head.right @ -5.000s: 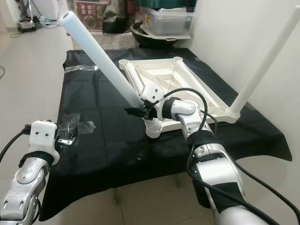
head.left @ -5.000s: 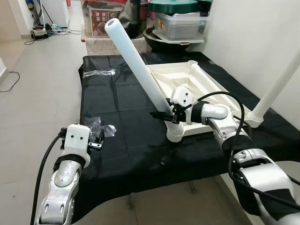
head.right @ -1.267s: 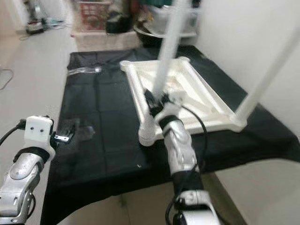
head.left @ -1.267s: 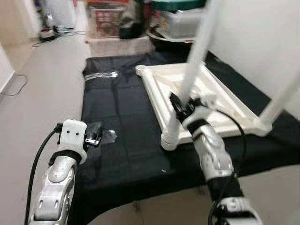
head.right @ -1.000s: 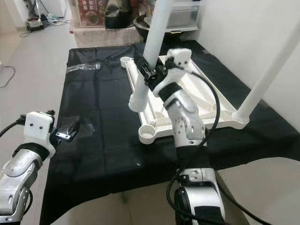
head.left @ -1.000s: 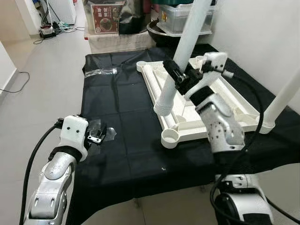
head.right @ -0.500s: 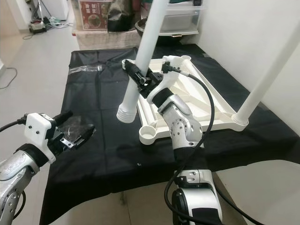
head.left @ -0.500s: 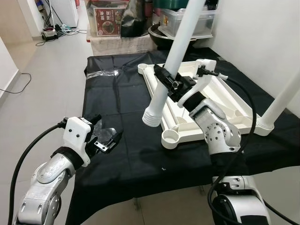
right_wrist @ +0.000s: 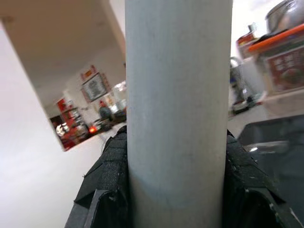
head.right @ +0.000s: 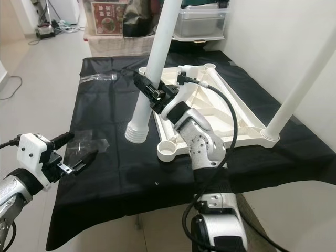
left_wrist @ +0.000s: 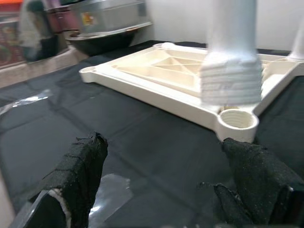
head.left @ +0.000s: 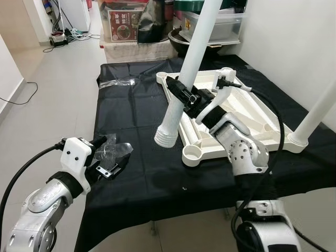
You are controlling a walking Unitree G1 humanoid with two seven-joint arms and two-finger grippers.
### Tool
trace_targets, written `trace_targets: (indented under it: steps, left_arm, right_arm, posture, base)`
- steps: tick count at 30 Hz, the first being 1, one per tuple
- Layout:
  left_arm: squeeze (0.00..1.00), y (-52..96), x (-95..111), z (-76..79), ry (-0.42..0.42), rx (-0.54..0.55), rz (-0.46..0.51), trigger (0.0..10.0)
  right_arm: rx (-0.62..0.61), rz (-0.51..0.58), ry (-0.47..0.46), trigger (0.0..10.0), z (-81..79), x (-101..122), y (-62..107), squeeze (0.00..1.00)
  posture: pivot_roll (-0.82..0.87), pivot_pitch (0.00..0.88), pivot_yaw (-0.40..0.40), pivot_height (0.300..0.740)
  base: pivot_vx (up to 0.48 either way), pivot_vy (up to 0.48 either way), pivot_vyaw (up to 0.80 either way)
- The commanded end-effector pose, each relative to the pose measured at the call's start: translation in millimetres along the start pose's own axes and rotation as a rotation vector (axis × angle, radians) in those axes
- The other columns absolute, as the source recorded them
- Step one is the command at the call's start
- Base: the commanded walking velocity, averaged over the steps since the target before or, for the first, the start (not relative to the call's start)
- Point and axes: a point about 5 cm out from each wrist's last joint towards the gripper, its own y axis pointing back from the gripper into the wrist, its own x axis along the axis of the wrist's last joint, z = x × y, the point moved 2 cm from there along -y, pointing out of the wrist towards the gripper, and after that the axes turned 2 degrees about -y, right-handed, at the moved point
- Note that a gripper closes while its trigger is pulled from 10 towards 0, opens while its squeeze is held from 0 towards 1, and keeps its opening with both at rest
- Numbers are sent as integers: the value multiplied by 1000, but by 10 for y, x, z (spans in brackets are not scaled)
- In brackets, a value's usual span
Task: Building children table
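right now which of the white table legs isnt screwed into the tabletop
The white plastic table leg clamped in the right tool, its threaded end hanging over the black cloth. The other leg stands in its corner socket.

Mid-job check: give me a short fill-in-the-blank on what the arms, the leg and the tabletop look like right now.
1. The right gripper is shut on a white table ____.
2. The leg's threaded end hangs above the ____ cloth, beside the empty corner socket.
3. The left gripper has its fingers ____, holding nothing.
4. The upturned tabletop has ____ leg already standing in a corner.

Missing words: leg; black; open; one
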Motion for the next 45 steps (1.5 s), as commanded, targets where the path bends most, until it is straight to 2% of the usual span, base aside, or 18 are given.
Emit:
trace_targets:
  steps: [1,3,7,10,12,14,15,18,22,24,26,30,32,35,38,42,43,45]
  left_arm:
    - [0,-14,1,33,2,-36,-11,10000]
    - [0,-51,8,77,15,-79,-8,10000]
    - [0,-68,10,101,31,-102,-6,10000]
    - [0,-98,31,213,66,-197,2,10000]
    - [0,-98,31,213,66,-197,2,10000]
    - [0,-117,52,284,119,-253,19,10000]
    - [0,-117,52,284,119,-253,19,10000]
    - [0,-129,52,333,201,-283,37,10000]
    - [0,-142,66,364,239,-296,51,10000]
    - [0,-153,88,384,252,-307,63,10000]
    - [0,-192,202,448,297,-345,113,10000]
    - [0,-213,300,505,326,-391,148,10000]
    - [0,-211,360,567,337,-440,161,10000]
    - [0,-204,374,613,349,-472,155,10000]
    - [0,-145,292,748,355,-548,93,10000]
    - [0,-126,275,776,364,-559,84,9843]
    - [0,-115,273,780,379,-559,87,0]
    - [0,-90,292,777,399,-553,107,0]
  right_arm:
    - [24,4,-10,0,-66,-5,-9,0]
    - [77,-6,-27,0,-181,-65,-15,0]
    - [125,-7,-40,0,-255,-81,-15,0]
    - [270,-26,-57,0,-430,-122,-4,0]
    - [270,-26,-57,0,-430,-122,-4,0]
    - [360,-28,-75,0,-537,-122,-2,0]
    - [360,-28,-75,0,-537,-122,-2,0]
    - [438,-3,-116,0,-662,-89,-24,0]
    - [482,0,-137,0,-738,-86,-30,0]
    - [522,-7,-163,0,-797,-91,-22,0]
    - [632,-38,-230,0,-944,-142,17,0]
    - [729,-75,-301,0,-1058,-211,57,0]
    - [828,-117,-381,0,-1161,-285,109,0]
    - [873,-133,-418,0,-1201,-311,137,0]
    - [940,-166,-464,0,-1272,-369,144,0]
    - [950,-170,-471,0,-1288,-372,133,0]
    - [950,-165,-474,0,-1290,-366,122,0]
    - [941,-156,-473,0,-1279,-355,99,0]
  posture:
    - [72,0,-37,740]
    - [67,0,-31,740]
    - [64,0,-26,740]
    - [69,0,-29,740]
    - [69,0,-29,740]
    - [71,0,-31,740]
    - [71,0,-31,740]
    - [67,0,-29,740]
    - [68,0,-29,740]
    - [68,0,-29,740]
    - [80,0,-38,740]
    - [86,0,-44,740]
    - [89,0,-46,740]
    - [96,0,-51,740]
    - [101,0,-59,740]
    - [102,0,-63,740]
    - [102,0,-63,740]
    - [100,0,-67,740]
  base:
    - [0,0,0]
    - [0,0,0]
    - [0,0,0]
    - [0,0,0]
    - [0,0,0]
    - [0,0,0]
    - [0,0,0]
    - [0,0,0]
    - [0,0,0]
    - [0,0,0]
    - [0,0,0]
    - [0,0,0]
    - [0,0,0]
    - [0,0,0]
    - [0,0,0]
    - [0,0,0]
    - [0,0,0]
    - [0,0,0]
